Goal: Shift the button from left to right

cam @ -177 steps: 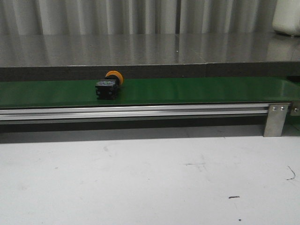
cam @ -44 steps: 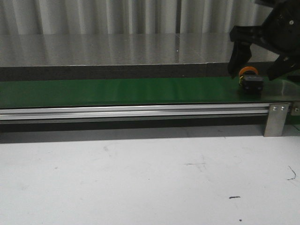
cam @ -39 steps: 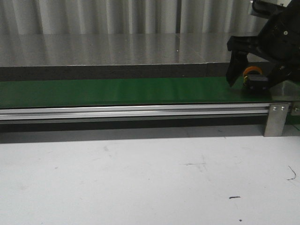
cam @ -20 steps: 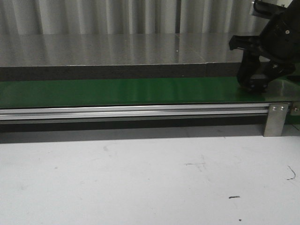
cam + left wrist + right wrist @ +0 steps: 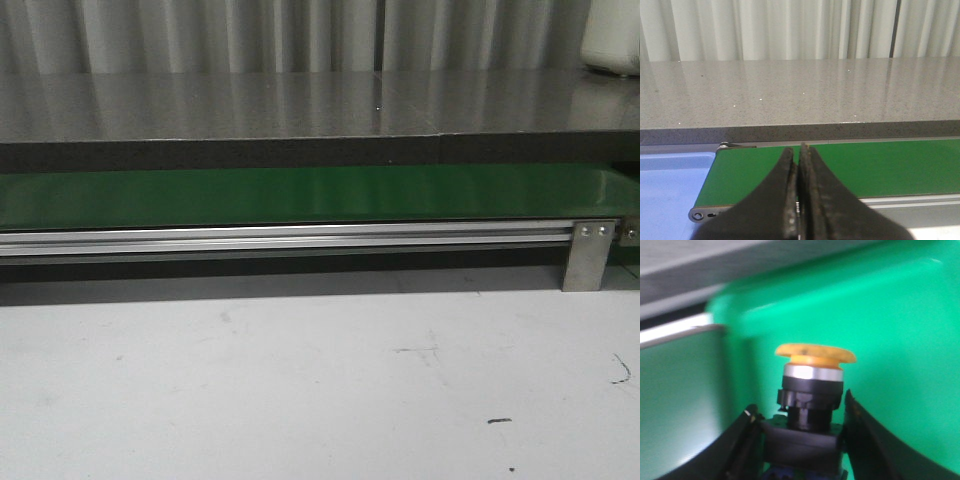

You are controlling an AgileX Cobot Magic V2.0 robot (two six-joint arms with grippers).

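The button (image 5: 812,390), with its orange-yellow cap, silver collar and black boxy body, shows only in the right wrist view. My right gripper (image 5: 800,435) is shut on its black body, a finger pressed to each side, and holds it in front of a bright green container. My left gripper (image 5: 797,160) is shut and empty, its tips over the left end of the green conveyor belt (image 5: 890,165). In the front view the belt (image 5: 300,195) carries nothing, and neither gripper nor the button shows there.
An aluminium rail (image 5: 280,238) with a bracket (image 5: 588,255) runs along the belt's front edge. A grey stone counter (image 5: 300,100) lies behind it. A blue tray (image 5: 670,190) sits beside the belt's left end. The green container's wall (image 5: 900,315) fills only part of the right wrist view.
The button rode the belt from left to right. My right gripper came down around it, closed on it, and has carried it out of the front view.
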